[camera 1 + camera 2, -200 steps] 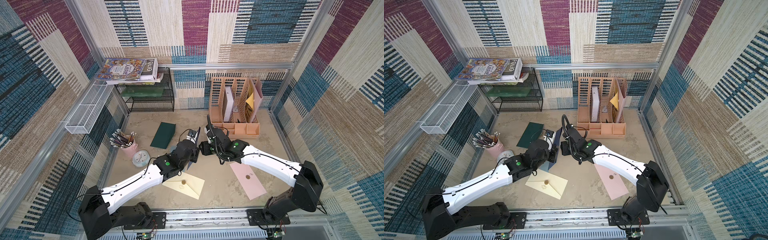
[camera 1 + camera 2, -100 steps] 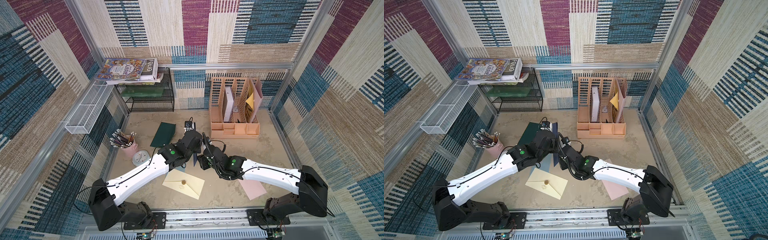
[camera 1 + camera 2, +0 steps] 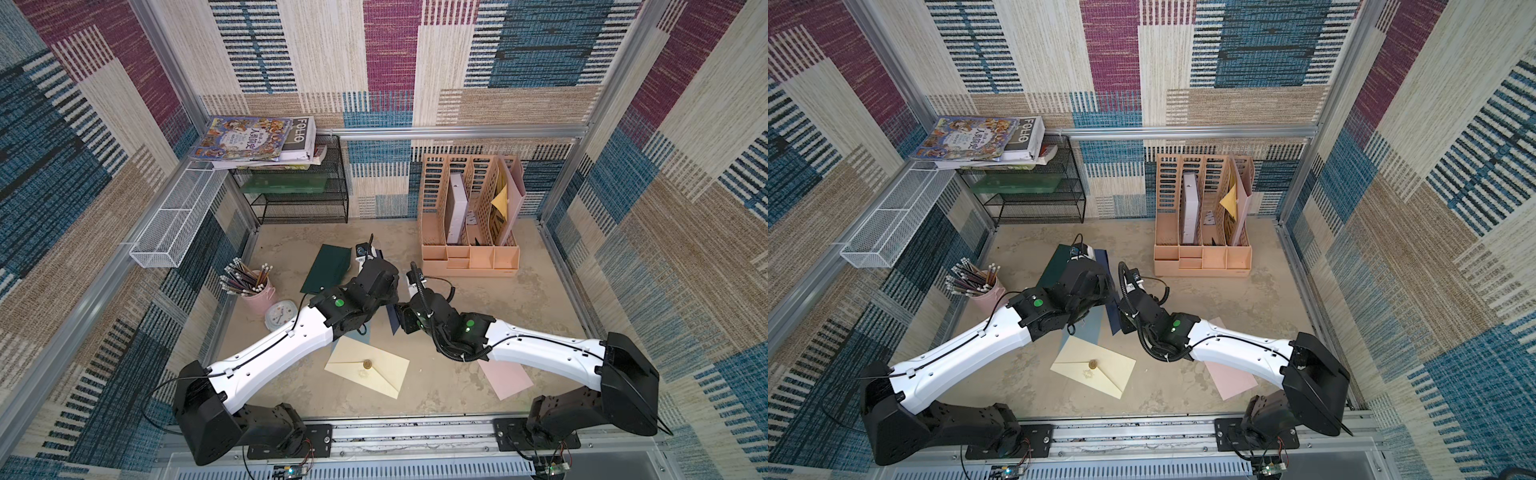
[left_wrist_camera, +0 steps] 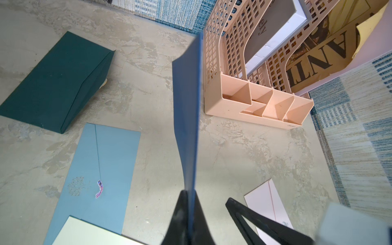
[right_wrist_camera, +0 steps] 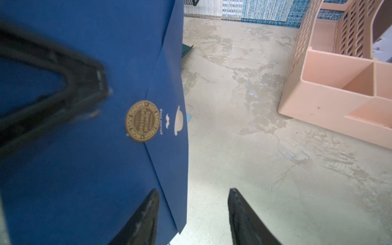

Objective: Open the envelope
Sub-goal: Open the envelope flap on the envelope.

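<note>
Navy envelope (image 4: 186, 118): matte card, rectangular, held on edge above the middle of the desk (image 3: 519, 299); pointed flap closed under a round gold foil seal (image 5: 141, 121), small white hat-and-moustache print beside it.

Left gripper (image 4: 189, 198): black tapered fingers clamped tight on the envelope's upper edge.

Right gripper (image 5: 194, 204): ribbed black fingers parted, gripping nothing; one finger lies against the envelope's sealed face, the other stands clear over bare desk.

Cream envelope (image 3: 368, 372): flat, near the front edge, gold seal at its flap tip.

Pale blue envelope (image 4: 99, 169): flat, smooth, faint embossed motif, partly under the cream one.

Dark green envelope (image 4: 55, 82): textured card, flat, towards the back left.

Pink envelope (image 3: 505, 378): flat, front right, partly under the right arm.

Organiser (image 3: 469, 216): peach plastic, lattice dividers, back right; small open trays in front.

Desk: mottled, concrete-like beige surface.
</note>
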You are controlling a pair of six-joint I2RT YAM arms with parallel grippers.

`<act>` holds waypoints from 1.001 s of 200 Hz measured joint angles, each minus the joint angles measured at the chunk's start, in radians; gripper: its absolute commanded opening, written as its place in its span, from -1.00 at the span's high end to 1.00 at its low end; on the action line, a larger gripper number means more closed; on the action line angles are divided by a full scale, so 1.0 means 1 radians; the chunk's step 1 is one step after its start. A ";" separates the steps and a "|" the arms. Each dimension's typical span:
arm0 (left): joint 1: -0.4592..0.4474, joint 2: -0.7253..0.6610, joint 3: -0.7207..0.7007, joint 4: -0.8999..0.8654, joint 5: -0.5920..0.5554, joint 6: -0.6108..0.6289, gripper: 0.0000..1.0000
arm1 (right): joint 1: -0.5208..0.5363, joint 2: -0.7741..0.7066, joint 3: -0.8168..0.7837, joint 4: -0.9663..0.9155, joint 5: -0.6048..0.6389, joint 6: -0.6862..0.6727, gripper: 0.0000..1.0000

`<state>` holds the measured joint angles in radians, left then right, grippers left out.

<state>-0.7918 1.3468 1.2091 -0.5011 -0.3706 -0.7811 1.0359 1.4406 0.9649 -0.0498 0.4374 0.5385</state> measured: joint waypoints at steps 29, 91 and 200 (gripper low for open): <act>0.023 0.000 0.005 0.002 0.017 -0.010 1.00 | 0.005 -0.004 -0.009 0.002 0.005 -0.002 -0.09; 0.056 0.006 0.049 0.003 0.056 -0.019 1.00 | 0.045 0.002 -0.023 -0.005 0.023 -0.005 -0.09; 0.059 -0.001 0.042 0.003 0.132 -0.053 1.00 | 0.026 0.065 0.026 -0.034 0.138 -0.051 -0.08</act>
<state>-0.7326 1.3457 1.2510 -0.4984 -0.2390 -0.8337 1.0622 1.5055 0.9905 -0.0837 0.5758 0.4873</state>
